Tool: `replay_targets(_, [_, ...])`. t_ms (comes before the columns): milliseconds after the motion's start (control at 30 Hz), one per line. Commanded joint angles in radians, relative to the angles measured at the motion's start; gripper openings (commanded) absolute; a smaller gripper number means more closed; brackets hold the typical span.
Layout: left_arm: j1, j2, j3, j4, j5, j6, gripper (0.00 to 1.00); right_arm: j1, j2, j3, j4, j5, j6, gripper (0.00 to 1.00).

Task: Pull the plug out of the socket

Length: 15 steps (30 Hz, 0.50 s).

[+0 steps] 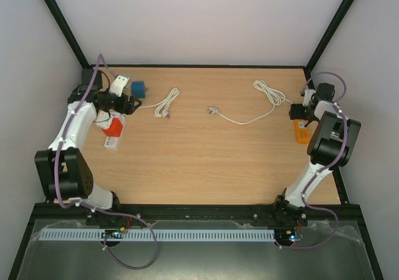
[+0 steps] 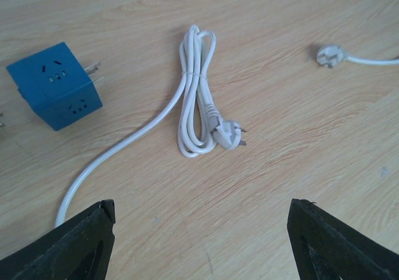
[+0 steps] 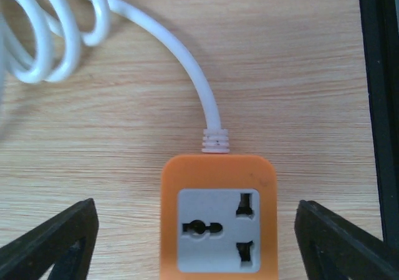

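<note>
A blue cube socket lies on the table with its metal prongs bare and nothing plugged into its visible faces; it also shows in the top view. A coiled white cable ends in a loose plug. My left gripper is open and empty, hovering over bare wood near that coil. My right gripper is open, with its fingers on either side of an orange socket block whose visible outlet is empty. That block's white cable runs off to a second loose plug.
An orange-and-white power strip lies under the left arm. The right socket block sits close to the table's right edge and the black frame post. The back wall runs behind the blue cube.
</note>
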Motion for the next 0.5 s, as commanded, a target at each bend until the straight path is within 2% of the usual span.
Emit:
replay_targets(0, [-0.057, 0.098, 0.077, -0.016, -0.078, 0.048, 0.79, -0.004, -0.076, 0.03, -0.051, -0.068, -0.009, 0.89])
replay_targets(200, [-0.134, 0.275, 0.173, -0.006, -0.12, 0.062, 0.81, -0.001, -0.139, 0.034, -0.104, -0.16, -0.045, 0.99])
replay_targets(467, [-0.202, 0.493, 0.343, -0.045, -0.144, 0.054, 0.81, 0.0, -0.261, 0.016, -0.216, -0.275, -0.159, 0.98])
